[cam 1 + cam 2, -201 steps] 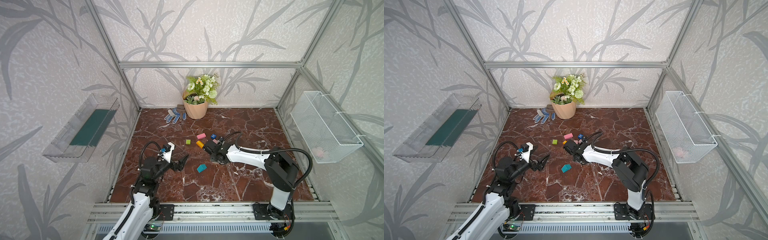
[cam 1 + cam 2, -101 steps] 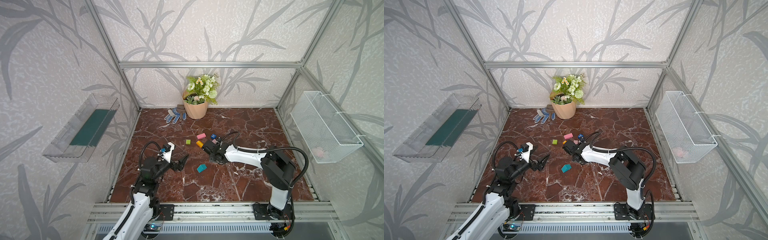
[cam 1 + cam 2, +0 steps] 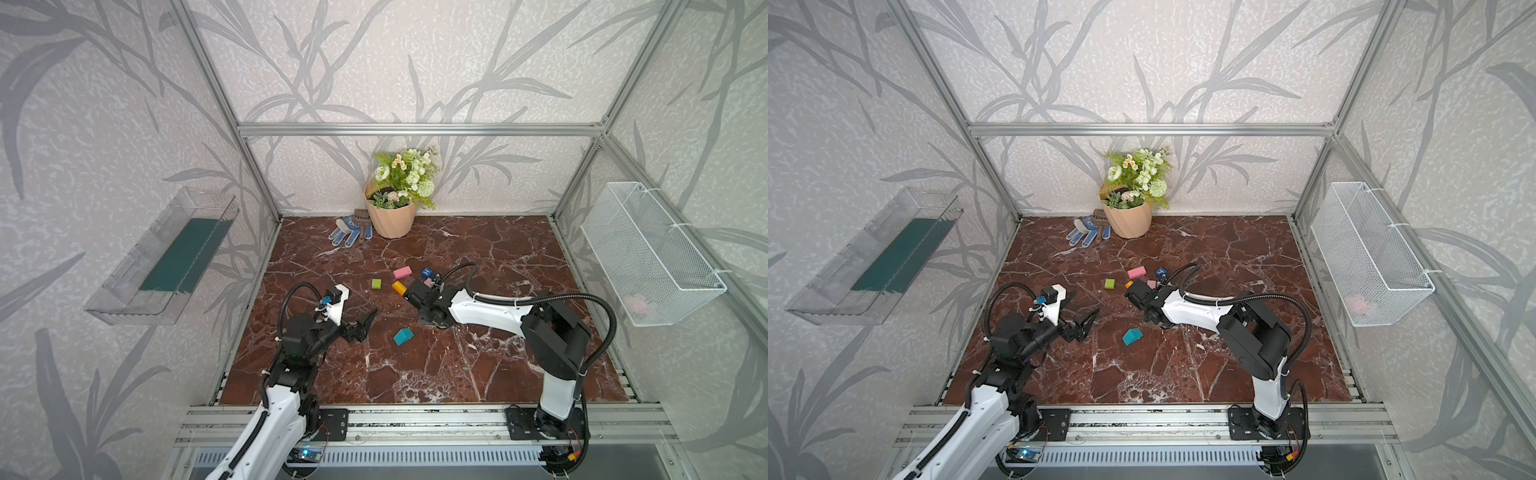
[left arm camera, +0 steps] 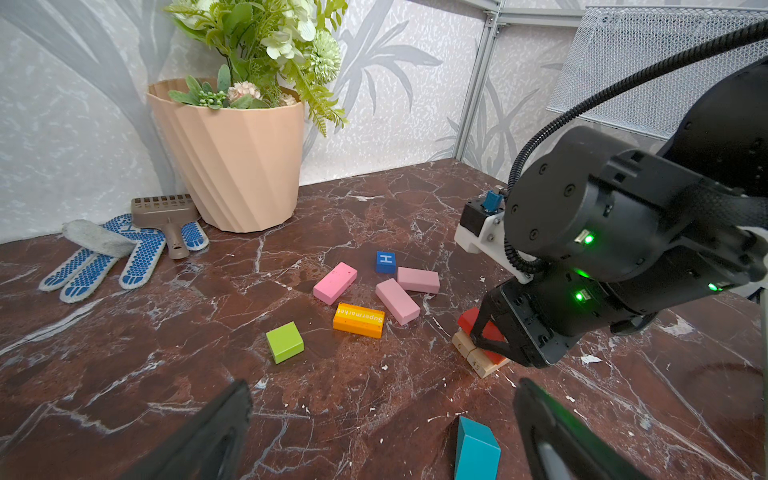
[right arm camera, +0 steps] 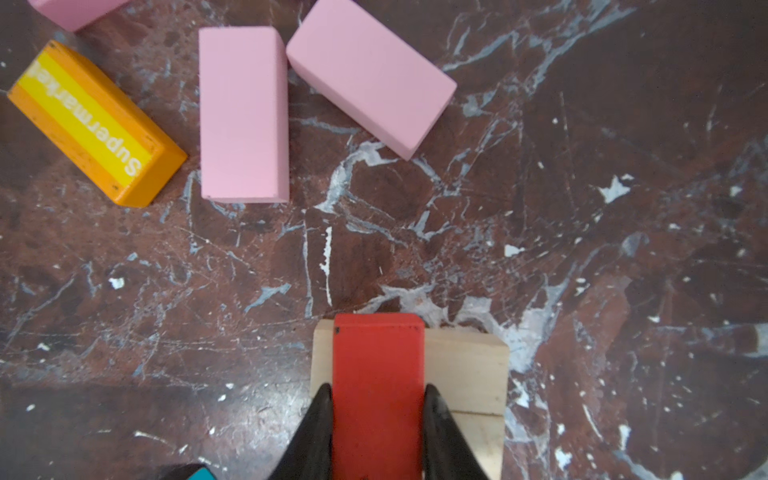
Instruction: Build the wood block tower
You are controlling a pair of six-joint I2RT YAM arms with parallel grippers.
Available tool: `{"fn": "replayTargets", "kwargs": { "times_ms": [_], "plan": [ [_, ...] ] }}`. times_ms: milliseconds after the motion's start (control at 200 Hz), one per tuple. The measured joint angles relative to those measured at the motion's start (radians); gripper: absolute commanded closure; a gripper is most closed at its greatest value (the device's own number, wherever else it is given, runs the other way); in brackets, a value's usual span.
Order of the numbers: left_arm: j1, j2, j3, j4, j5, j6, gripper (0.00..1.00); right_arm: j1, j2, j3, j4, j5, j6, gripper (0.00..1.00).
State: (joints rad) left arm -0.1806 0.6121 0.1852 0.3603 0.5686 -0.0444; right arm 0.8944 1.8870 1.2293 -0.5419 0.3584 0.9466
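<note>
Pinching a red block [image 5: 377,353] in the right tool [image 5: 377,390], jaws narrow, one black finger pressed to each long side. Laid over a pair of tan blocks [image 5: 465,370] set side by side on the desk [image 5: 623,208], covering one end of the pair and leaving the rest of the tan tops bare. Just beyond on the marble, a pink block [image 5: 244,114] and a second pink block [image 5: 370,79] almost meeting at a corner, with an orange "Supermarket" block [image 5: 95,124] close beside the first. Farther out, a third pink block [image 4: 335,282], a blue "H" cube [image 4: 385,262] near the pink pair, and a green cube [image 4: 285,342] a little apart, left of the orange one in both top views. Spread wide and holding nothing, the left tool [image 4: 384,388], raised off the desk near a teal house-shaped piece [image 4: 476,451] lying in front of the tan pair. Well apart at the back wall, a beige flowerpot [image 4: 232,166] with blue-white gloves [image 4: 104,262] and a small brown rake [image 4: 166,212] beside it.
</note>
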Motion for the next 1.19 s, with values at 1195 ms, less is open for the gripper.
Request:
{"fn": "replayTargets", "kwargs": {
  "times_ms": [1195],
  "plan": [
    [0.0, 0.0, 0.0, 0.0, 0.0, 0.0, 0.01, -0.008, -0.035, -0.01, 0.02, 0.019, -0.023, 0.51]
  ]
}}
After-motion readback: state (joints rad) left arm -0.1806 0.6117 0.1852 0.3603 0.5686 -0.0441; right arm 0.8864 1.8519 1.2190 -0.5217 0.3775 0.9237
